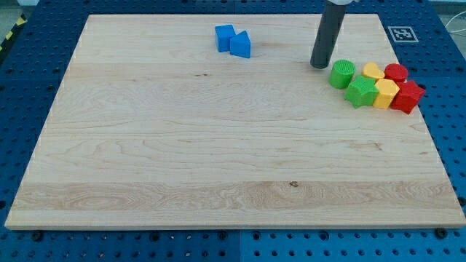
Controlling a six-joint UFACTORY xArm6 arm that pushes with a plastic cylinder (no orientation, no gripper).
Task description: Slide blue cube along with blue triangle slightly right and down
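The blue cube (224,37) sits near the view's top, left of centre, on the wooden board (218,145). The blue triangle (241,45) touches it on its right and slightly lower side. My tip (319,65) rests on the board well to the right of both blue blocks, just left of the green cylinder (341,74). The tip touches no block that I can make out.
A tight cluster lies at the view's right: a green star-like block (360,92), a yellow block (373,71), a yellow hexagon-like block (386,93), a red cylinder (396,73) and a red star-like block (407,97). A marker tag (402,33) sits at the board's top right corner.
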